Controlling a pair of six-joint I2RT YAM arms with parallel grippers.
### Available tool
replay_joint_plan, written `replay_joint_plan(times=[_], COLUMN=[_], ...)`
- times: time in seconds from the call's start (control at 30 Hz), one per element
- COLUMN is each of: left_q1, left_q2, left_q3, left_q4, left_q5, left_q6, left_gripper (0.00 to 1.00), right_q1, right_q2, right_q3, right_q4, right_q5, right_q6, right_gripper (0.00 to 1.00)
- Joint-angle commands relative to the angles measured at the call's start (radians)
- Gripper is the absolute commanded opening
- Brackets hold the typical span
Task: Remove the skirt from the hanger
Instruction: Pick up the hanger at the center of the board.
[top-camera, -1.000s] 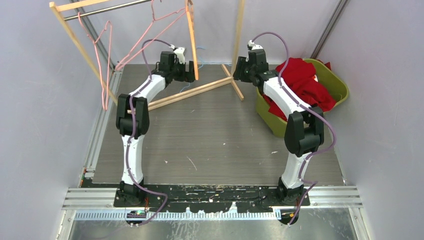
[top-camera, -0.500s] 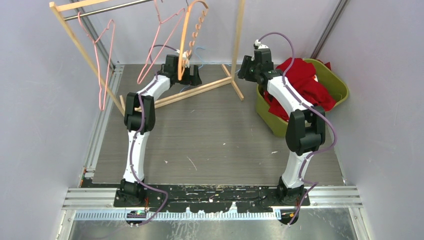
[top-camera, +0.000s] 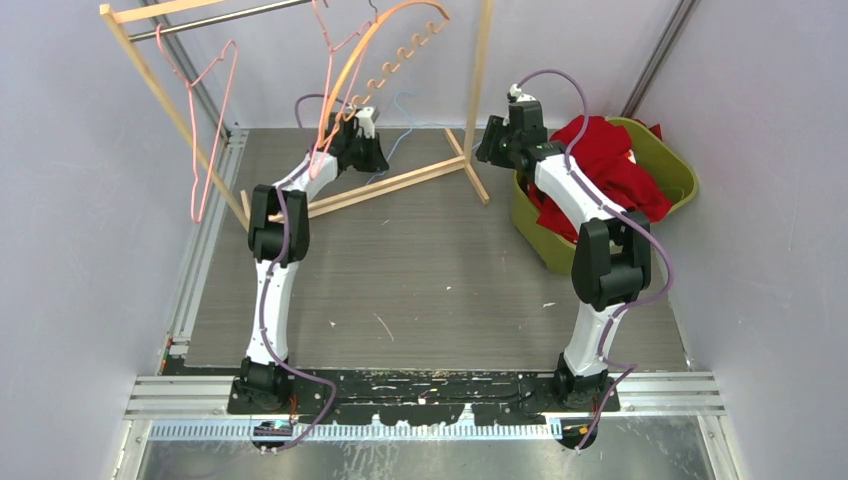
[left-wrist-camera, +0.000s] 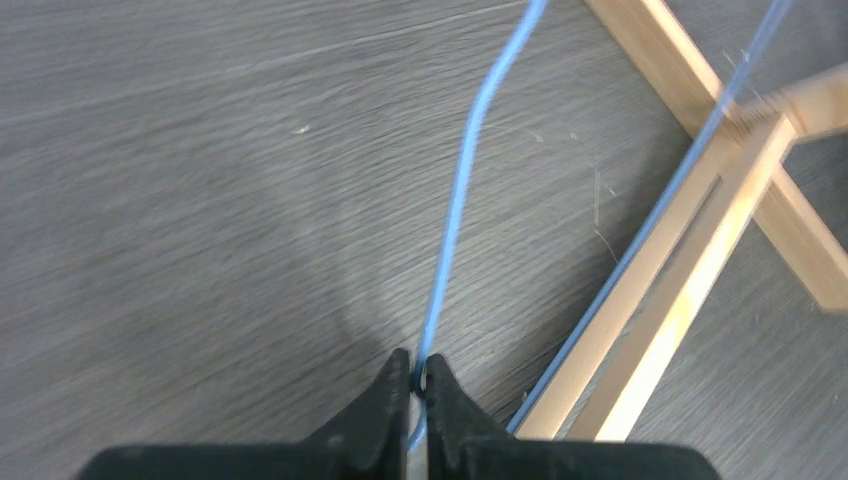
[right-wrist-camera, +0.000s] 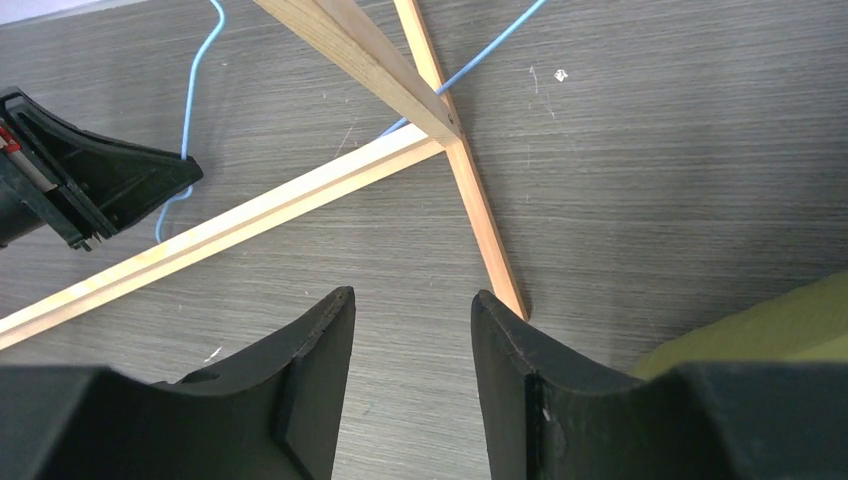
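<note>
The red skirt (top-camera: 605, 165) lies heaped in the green basket (top-camera: 683, 170) at the right, off any hanger. A thin blue wire hanger (left-wrist-camera: 455, 220) lies bare near the rack's foot. My left gripper (left-wrist-camera: 418, 375) is shut on its lower wire, and the same grip shows in the top view (top-camera: 378, 158). My right gripper (right-wrist-camera: 412, 297) stands open over the bare floor beside the basket, with nothing between its fingers; the top view has it (top-camera: 487, 150) just left of the skirt.
A wooden clothes rack (top-camera: 478, 60) stands at the back, its crossed foot bars (right-wrist-camera: 455, 160) on the floor between my arms. An orange notched hanger (top-camera: 385, 45) and pink wire hangers (top-camera: 215, 120) dangle from its rail. Grey walls close in on both sides.
My left gripper has closed on the blue hanger wire after reaching lower. The orange hanger has swung up and to the right. The right arm has barely shifted.
</note>
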Motion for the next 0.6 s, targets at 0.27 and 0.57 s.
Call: replay_joint_plan(times=[0.27,0.57], left_q1=[0.007,0.064], left_q2=[-0.074,-0.134], left_q3=[0.009,-0.008], left_q4=[-0.012,0.060], left_q5=[0.000,-0.248], left_q6=[0.015,-0.043], left_gripper=[0.00,0.00], right_q1=[-0.008,-0.009], right_q2=[-0.053,-0.059], right_q3=[-0.031,-0.051], right_q4=[0.054,0.063], right_q5=[-0.019,-0.031], right_q6=[0.015,0.036], right_gripper=[0.51,0.51])
